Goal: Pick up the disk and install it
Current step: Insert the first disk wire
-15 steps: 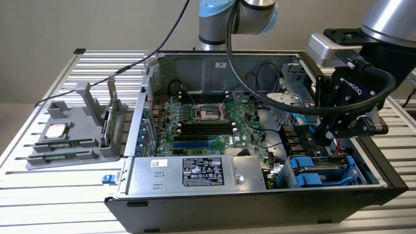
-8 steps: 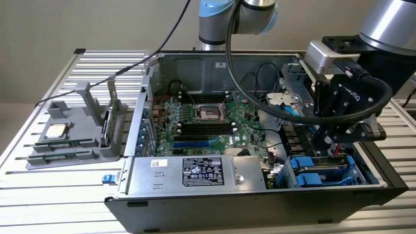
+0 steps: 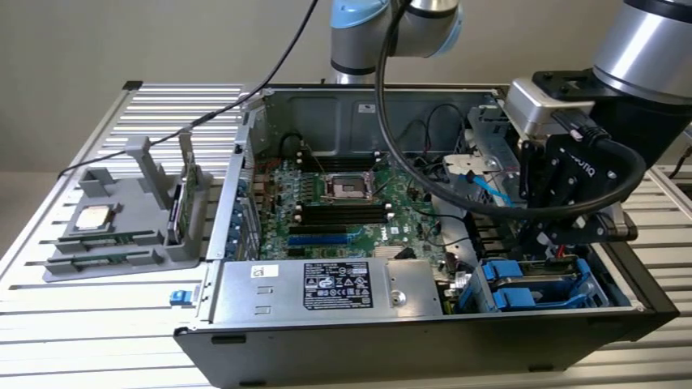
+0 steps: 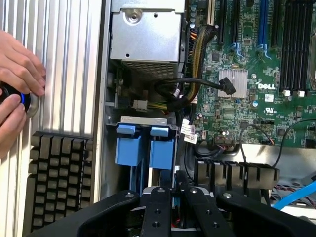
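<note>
The disk (image 3: 540,281) sits in the drive bay at the front corner of the open computer case (image 3: 324,324), on the exterior view's right. Its grey metal shows between blue carrier pieces. My gripper (image 3: 549,258) reaches down onto it from above. In the wrist view the black fingers (image 4: 157,210) stand close together. A thin dark thing, likely the disk itself, is caught in the narrow gap of the gripper (image 4: 174,207). Two blue carrier tabs (image 4: 129,145) stand just beyond, in the bay.
A motherboard (image 3: 346,203) with loose black cables fills the case, and a silver power supply (image 3: 324,288) lies beside the bay. A grey parts holder (image 3: 119,219) stands outside, on the exterior view's left. A person's hand (image 4: 17,74) rests on a round lit button (image 4: 17,101) on the ribbed table.
</note>
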`<state>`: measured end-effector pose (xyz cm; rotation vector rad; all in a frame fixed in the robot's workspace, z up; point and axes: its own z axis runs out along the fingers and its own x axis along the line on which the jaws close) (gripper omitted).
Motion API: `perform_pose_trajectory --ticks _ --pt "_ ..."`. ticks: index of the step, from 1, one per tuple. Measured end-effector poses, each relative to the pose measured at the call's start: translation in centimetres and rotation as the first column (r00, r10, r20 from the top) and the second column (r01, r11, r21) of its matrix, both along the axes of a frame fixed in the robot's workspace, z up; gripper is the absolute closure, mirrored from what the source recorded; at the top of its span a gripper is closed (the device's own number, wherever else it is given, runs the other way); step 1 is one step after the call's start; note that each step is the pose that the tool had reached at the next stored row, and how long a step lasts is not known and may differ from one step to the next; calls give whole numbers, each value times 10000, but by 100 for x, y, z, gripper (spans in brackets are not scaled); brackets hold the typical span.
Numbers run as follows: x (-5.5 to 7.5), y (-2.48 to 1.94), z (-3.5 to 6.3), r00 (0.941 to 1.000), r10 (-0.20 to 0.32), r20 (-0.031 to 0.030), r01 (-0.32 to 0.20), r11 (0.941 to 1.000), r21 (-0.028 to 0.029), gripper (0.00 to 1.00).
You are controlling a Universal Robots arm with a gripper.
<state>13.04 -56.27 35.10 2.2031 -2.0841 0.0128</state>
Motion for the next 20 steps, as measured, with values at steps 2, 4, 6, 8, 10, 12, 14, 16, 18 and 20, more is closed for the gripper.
perform_pose_trajectory --ticks 2,4,6,8,10,12,14,16,18,20 --pt "0 -1 -13 10000 26 0 -26 10000 2 84" --pt "1 -3 -22 10000 49 0 -49 10000 -1 84" --pt "6 -5 -28 10000 71 0 -71 10000 -2 84" --pt "14 -7 -36 10000 91 0 -91 10000 1 84" --pt "21 -12 -45 9999 108 0 -108 9999 4 84" --pt "27 -20 -54 9999 122 0 -122 9999 6 84" --pt "35 -27 -64 9999 137 0 -137 9999 10 84" --pt "42 -33 -73 9999 149 0 -149 9999 15 84" --pt "49 -39 -81 9999 160 -1 -160 9999 20 84" --pt "56 -45 -86 9999 171 -1 -171 9999 23 84"
